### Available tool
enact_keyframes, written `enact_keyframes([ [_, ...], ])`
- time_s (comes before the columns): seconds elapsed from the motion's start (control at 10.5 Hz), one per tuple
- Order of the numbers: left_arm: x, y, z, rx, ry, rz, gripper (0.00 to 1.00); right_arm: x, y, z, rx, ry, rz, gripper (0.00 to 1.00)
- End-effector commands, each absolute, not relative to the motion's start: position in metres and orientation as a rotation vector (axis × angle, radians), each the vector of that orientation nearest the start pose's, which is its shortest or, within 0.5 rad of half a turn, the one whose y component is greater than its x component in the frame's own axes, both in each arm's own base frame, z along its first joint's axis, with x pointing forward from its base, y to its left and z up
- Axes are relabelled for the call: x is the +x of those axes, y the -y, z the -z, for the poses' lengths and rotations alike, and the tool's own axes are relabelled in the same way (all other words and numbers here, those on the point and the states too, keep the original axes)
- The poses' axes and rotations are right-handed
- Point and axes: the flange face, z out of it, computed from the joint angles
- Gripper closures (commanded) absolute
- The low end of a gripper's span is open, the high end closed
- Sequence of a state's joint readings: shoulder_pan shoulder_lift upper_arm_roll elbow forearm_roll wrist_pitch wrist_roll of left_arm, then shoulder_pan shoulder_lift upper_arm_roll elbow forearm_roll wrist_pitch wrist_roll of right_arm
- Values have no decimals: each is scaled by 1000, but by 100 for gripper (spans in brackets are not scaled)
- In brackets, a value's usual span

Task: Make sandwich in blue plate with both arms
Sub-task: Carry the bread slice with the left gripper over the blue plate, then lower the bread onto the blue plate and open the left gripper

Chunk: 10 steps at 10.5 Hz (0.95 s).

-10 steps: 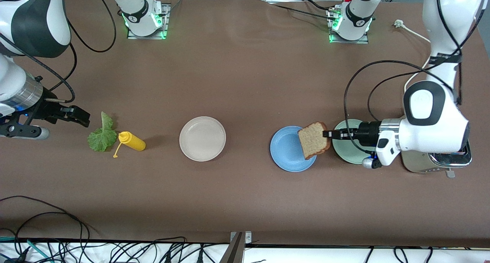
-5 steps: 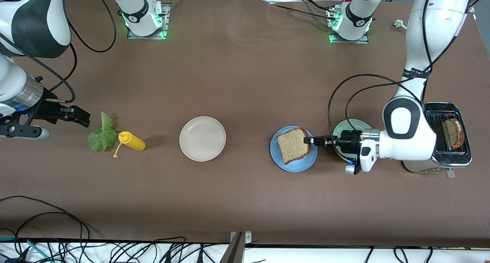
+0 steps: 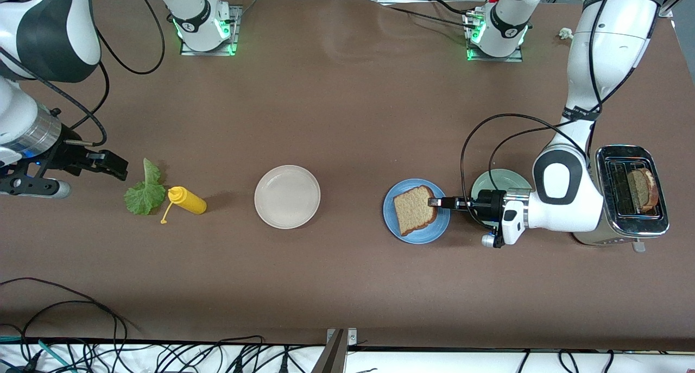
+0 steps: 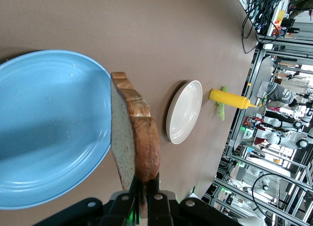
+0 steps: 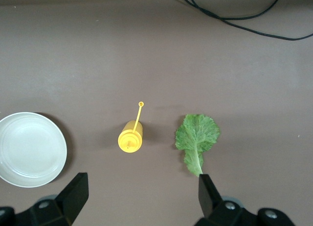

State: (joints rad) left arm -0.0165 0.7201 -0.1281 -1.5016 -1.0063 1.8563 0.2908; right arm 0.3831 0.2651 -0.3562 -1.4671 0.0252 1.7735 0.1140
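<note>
I count three plates: blue (image 3: 392, 221), white (image 3: 287, 196), green (image 3: 502, 178); two bread slices (image 3: 415, 209) (image 3: 642, 190); one lettuce leaf (image 3: 144, 193); one mustard bottle (image 3: 187, 200); one toaster (image 3: 632, 196).

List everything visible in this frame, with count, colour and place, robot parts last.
bread slice: one, brown, over the blue plate, held at its edge
blue plate: one, medium blue, beside the green plate
green plate: one, pale green, next to the toaster
toaster: one, silver, left arm's end, bread in its slot
white plate: one, off-white, mid-table
mustard bottle: one, yellow, standing beside the lettuce leaf
lettuce leaf: one, green, right arm's end
left gripper: black, jaws shut on bread slice
right gripper: black, jaws open, near the lettuce leaf
</note>
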Motion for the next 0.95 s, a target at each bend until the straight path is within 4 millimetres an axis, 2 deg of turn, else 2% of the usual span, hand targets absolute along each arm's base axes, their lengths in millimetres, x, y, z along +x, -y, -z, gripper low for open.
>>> enact_keyframes([
  [0.0,671,166,-235,2103,-30,306,100,642,-43,-545,-3210,-109,107,0],
  [0.29,660,172,-217,2103,-32,346,100,643,-44,-543,-3211,-109,103,0],
  [0.86,660,161,-208,2135,-22,357,100,643,-44,-543,-3211,-109,103,0],
])
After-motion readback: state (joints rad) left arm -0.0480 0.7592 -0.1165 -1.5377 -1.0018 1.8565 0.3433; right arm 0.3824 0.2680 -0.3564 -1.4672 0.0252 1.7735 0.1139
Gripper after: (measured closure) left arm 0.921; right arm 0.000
